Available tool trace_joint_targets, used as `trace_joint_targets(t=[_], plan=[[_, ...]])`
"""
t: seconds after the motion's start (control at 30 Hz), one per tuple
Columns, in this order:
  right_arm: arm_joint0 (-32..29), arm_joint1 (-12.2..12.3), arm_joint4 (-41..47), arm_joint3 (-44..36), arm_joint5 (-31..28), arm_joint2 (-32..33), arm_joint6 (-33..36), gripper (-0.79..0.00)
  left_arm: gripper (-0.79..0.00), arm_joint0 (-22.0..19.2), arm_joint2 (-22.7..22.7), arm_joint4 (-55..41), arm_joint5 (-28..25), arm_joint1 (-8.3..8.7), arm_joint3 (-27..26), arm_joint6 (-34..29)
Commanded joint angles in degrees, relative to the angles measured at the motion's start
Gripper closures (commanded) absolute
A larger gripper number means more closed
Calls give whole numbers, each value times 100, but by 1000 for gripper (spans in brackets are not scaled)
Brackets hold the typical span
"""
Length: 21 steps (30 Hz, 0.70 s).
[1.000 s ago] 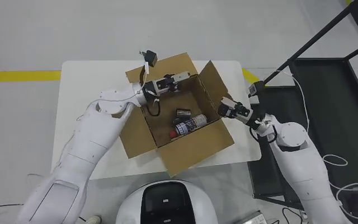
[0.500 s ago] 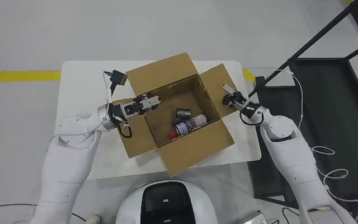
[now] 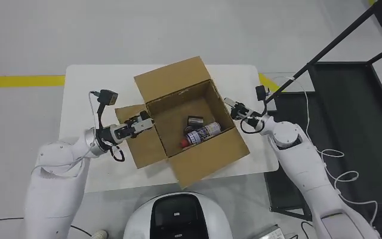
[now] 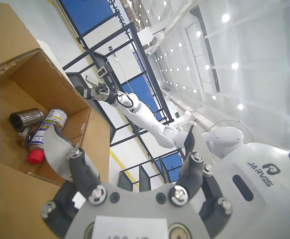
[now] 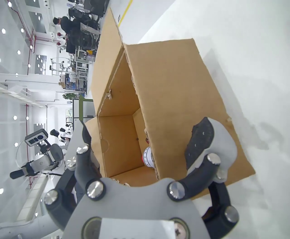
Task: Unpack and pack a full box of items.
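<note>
Top view shows the open box (image 3: 170, 74) mid-desk, a spray can (image 3: 203, 132) and metal cylinder (image 3: 195, 120) seemingly left to unpack, with the left pincer (image 3: 144, 118) and right pincer (image 3: 231, 106) spread wide, empty, beside its flaps.

place: looking like a big robotics lab hall | ceiling lights (image 4: 226, 17) shining in rows way up high | black metal rack (image 3: 352, 89) standing beside the white table (image 3: 83, 83) | yellow floor line (image 3: 30, 80) running past behind it
</note>
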Motion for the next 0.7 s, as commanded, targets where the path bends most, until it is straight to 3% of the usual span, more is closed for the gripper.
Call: trace_joint_targets(t=[0.0, 0.4, 0.67], plan=[[-42, 2, -43, -122, 34, -15, 92, -785, -785, 58, -118, 9, -26, 28, -39, 29], [-531, 40, -162, -1063, 406, 2, 453, -785, -785, 396, -849, 0, -127, 185, -213, 138], [-482, -11, -40, -1233, 534, -243, 671, -785, -785, 513, -1215, -44, -139, 271, -272, 210]])
